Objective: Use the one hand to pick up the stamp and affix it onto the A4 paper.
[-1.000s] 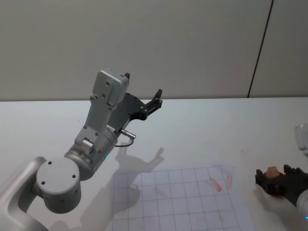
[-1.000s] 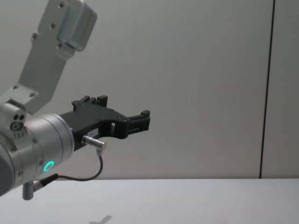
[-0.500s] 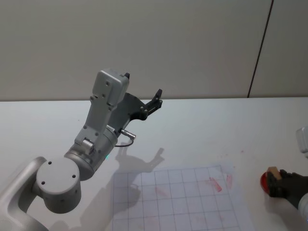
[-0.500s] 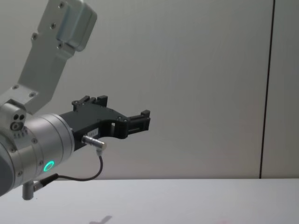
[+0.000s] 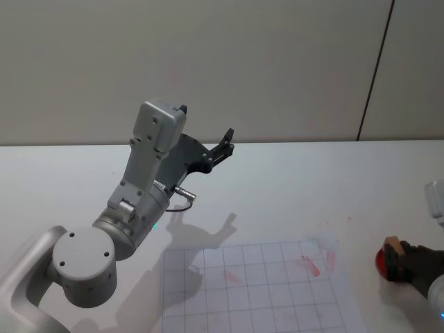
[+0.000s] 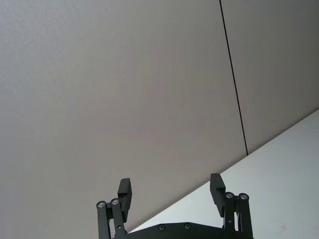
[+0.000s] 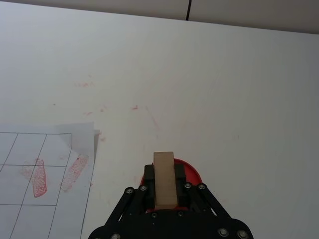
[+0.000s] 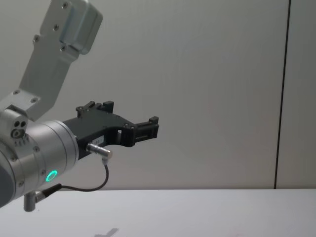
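Note:
The stamp [image 7: 164, 179], a small wooden block, stands over a round red ink pad [image 7: 192, 170] at the table's right edge, seen also in the head view as stamp [image 5: 392, 245] and pad [image 5: 380, 261]. My right gripper [image 7: 164, 193] is shut on the stamp, one black finger on each side; in the head view the right gripper [image 5: 399, 262] sits low at the right edge. The A4 paper [image 5: 263, 291], gridded and bearing red stamp marks [image 7: 39, 177], lies left of the pad. My left gripper [image 5: 207, 122] is parked high above the table, open and holding nothing.
The left arm's large grey body [image 5: 132, 208] rises over the table's left half and casts a shadow on the paper's corner. Faint red smudges [image 7: 134, 107] mark the white table beyond the pad. The wall stands behind the table's far edge.
The right gripper's fingers, spread on either side of the stamp a second ago, have come together on it, and the red pad now shows beside them. The left arm has not moved.

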